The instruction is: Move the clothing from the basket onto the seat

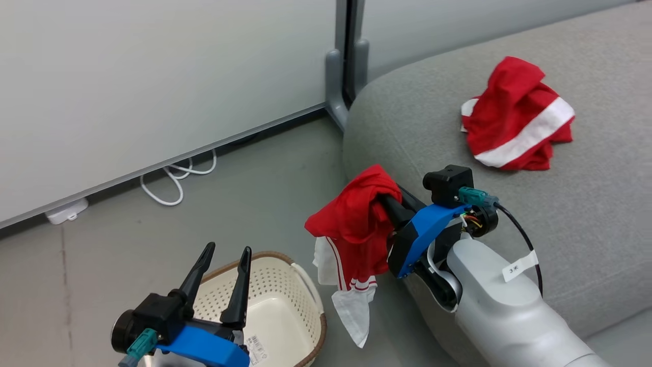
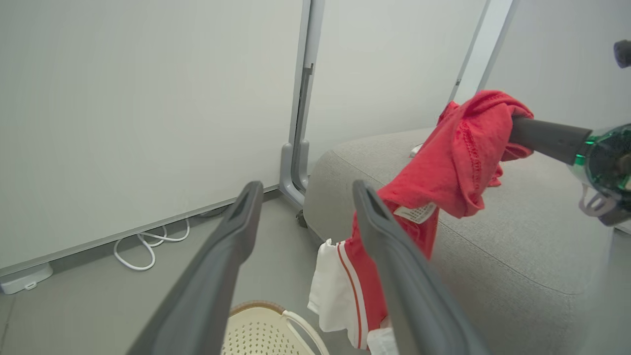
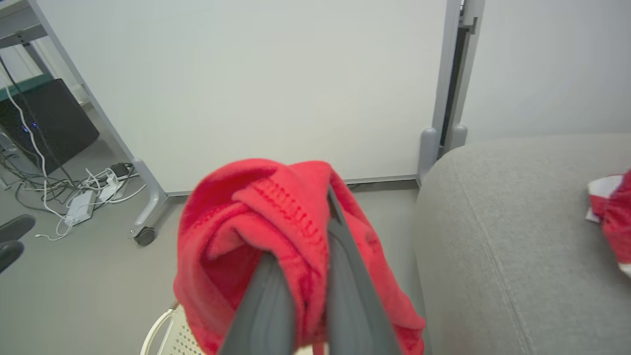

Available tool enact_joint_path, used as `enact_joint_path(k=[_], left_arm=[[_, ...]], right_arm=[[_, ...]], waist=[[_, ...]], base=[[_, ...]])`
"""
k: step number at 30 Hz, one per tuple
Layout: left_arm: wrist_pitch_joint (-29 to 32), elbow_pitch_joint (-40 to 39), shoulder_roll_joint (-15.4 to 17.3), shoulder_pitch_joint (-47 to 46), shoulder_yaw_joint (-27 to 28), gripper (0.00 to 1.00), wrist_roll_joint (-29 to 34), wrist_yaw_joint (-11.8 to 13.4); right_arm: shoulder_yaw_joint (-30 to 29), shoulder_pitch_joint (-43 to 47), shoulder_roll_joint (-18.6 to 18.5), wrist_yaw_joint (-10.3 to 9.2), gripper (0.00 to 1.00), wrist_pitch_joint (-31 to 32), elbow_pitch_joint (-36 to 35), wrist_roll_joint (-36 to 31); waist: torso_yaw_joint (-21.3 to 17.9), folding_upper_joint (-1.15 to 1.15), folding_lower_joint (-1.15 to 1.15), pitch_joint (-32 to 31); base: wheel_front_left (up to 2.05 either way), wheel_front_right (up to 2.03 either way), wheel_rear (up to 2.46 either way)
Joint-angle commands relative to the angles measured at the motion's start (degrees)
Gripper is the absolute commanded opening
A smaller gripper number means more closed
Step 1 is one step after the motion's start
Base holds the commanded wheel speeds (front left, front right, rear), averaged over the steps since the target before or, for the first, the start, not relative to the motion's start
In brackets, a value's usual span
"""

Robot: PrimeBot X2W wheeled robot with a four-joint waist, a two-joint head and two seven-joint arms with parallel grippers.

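One red garment with a white stripe (image 1: 517, 117) lies crumpled on the grey seat (image 1: 586, 214). My right gripper (image 1: 389, 196) is shut on the second red garment (image 1: 356, 219), which hangs in the air at the seat's left corner, its white trim dangling toward the floor. The same garment (image 3: 291, 236) drapes over my right fingers in the right wrist view and hangs at the right in the left wrist view (image 2: 458, 158). The cream basket (image 1: 277, 306) stands on the floor at lower left, its inside bare. My left gripper (image 1: 226, 255) is open above the basket's rim.
A white partition wall (image 1: 153, 76) with a grey post (image 1: 346, 61) stands behind. A white cable (image 1: 175, 178) and a power block (image 1: 66, 211) lie on the grey floor by the wall. In the right wrist view, cables and a dark box (image 3: 44, 123) sit at far left.
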Motion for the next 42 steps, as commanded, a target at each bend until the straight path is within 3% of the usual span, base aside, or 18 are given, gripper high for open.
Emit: enact_joint_path(k=[1, 13, 30, 35, 42], left_arm=[[-0.3, -0.3, 0.1, -0.2, 0.3, 1.00, -0.1, -0.1], [-0.3, -0.5, 0.7, -0.5, 0.2, 1.00, 0.4, -0.1], [-0.3, 0.8, 1.6, -3.4, -2.4, 1.00, -0.4, -0.1], [-0.3, -0.4, 2.0, -3.6, -1.2, 1.00, 0.5, -0.1], [-0.3, -1.8, 3.9, -5.1, -1.9, 1.00, 1.5, -0.1]], right_arm=[[-0.4, -0.3, 0.0, 0.01, 0.00, -0.4, -0.4, 0.0], [-2.6, 2.0, 0.0, 0.01, 0.00, -0.5, -2.2, -0.6], [-10.2, 4.2, 0.0, 0.01, 0.00, -0.6, -5.9, -4.2], [-16.0, -0.4, 0.0, 0.01, 0.00, -0.6, -7.2, -4.6], [-27.8, -12.6, -3.6, 0.01, 0.00, 2.8, -5.3, -11.3]], waist=[[-3.4, 0.00, 0.00, 0.3], [-13.2, 0.00, 0.00, 1.4], [-13.8, 0.00, 0.00, 3.6], [-14.0, 0.00, 0.00, 5.7], [-13.1, 0.00, 0.00, 10.1]], base=[[0.00, 0.00, 0.00], [0.00, 0.00, 0.00], [0.00, 0.00, 0.00], [0.00, 0.00, 0.00], [0.00, 0.00, 0.00]])
